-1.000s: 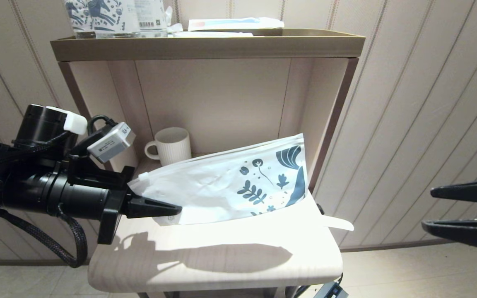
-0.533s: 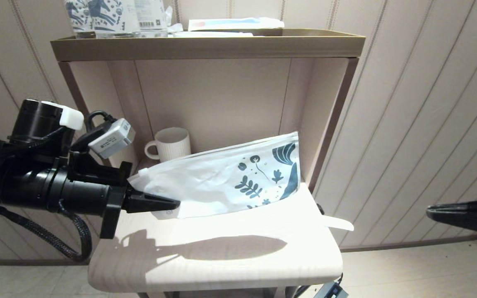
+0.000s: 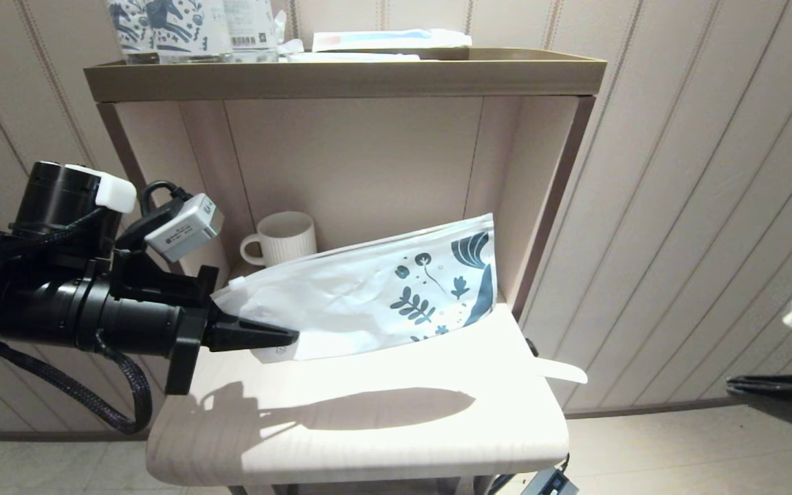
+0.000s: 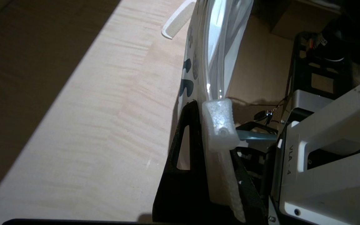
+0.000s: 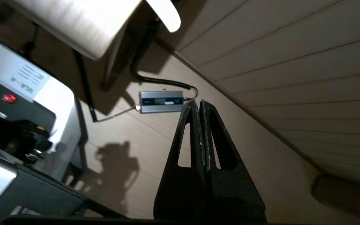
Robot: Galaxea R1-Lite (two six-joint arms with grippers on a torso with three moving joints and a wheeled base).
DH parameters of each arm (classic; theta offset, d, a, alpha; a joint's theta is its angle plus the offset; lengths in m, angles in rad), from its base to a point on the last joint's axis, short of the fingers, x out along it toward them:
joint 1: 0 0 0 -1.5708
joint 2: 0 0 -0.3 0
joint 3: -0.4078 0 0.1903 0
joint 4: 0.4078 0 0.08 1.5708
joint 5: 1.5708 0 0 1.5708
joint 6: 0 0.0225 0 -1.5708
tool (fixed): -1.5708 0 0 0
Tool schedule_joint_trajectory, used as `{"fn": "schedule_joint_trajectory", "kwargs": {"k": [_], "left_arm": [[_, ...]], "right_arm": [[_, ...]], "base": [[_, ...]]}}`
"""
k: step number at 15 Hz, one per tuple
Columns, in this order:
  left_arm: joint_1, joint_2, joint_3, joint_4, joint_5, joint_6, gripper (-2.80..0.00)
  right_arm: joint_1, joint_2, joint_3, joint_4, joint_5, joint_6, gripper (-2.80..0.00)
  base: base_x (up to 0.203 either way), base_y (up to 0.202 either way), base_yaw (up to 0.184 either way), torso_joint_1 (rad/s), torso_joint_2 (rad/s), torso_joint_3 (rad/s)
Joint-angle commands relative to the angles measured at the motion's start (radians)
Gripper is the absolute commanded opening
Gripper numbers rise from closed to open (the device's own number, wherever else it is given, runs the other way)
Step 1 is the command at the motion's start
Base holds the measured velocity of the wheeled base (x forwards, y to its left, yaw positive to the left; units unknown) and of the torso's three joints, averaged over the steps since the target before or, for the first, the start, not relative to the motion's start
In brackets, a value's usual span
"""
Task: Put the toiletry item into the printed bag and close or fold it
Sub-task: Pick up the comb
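The printed bag [image 3: 368, 302] hangs tilted above the pale shelf board [image 3: 368, 433], its leaf-printed end to the right. My left gripper [image 3: 291, 337] is shut on its left end, beside the white zip slider [image 4: 218, 120]; in the left wrist view the bag [image 4: 216, 47] runs away from the gripper [image 4: 195, 104]. The toiletry item [image 3: 562, 372], a cream-white comb, lies on the board's right edge and pokes out past it; it also shows in the left wrist view [image 4: 177, 19] and the right wrist view [image 5: 165, 14]. My right gripper [image 5: 198, 102] is shut and empty, low at the far right [image 3: 731, 385].
A ribbed white mug [image 3: 286, 240] stands at the back left of the shelf. The top tray [image 3: 341, 77] holds horse-printed packs [image 3: 162, 24] and a white-and-blue packet [image 3: 389, 38]. The brown side panel [image 3: 547, 206] bounds the shelf's right. A power adapter [image 5: 161, 101] lies on the floor.
The left gripper has barely moved and still holds the bag. The right gripper has dropped lower at the far right, and its fingers have gone from apart to shut.
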Motion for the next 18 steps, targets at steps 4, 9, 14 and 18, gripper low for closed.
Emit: {"fn": "schedule_joint_trajectory", "kwargs": {"k": [4,9,14,18], "left_arm": [[0.000,0.008,0.000,0.000,-0.004,0.004,-2.80],[0.000,0.016,0.000,0.000,0.018,0.004,-2.80],[-0.005,0.024,0.003,0.002,0.019,0.006,-2.80],[-0.005,0.030,0.003,0.002,0.019,0.006,-2.80]], "right_arm": [[0.155,-0.027,0.183,0.023,-0.177,-0.030,-2.80],[0.239,0.000,0.256,-0.046,-0.206,-0.031,-2.80],[0.266,0.112,0.459,-0.571,-0.312,-0.026,-2.80],[0.275,0.245,0.631,-1.052,-0.403,-0.016,-2.80]], "base": [[0.000,0.000,0.000,0.000,0.00,0.000],[0.000,0.000,0.000,0.000,0.00,0.000],[0.000,0.000,0.000,0.000,0.00,0.000],[0.000,0.000,0.000,0.000,0.00,0.000]]}}
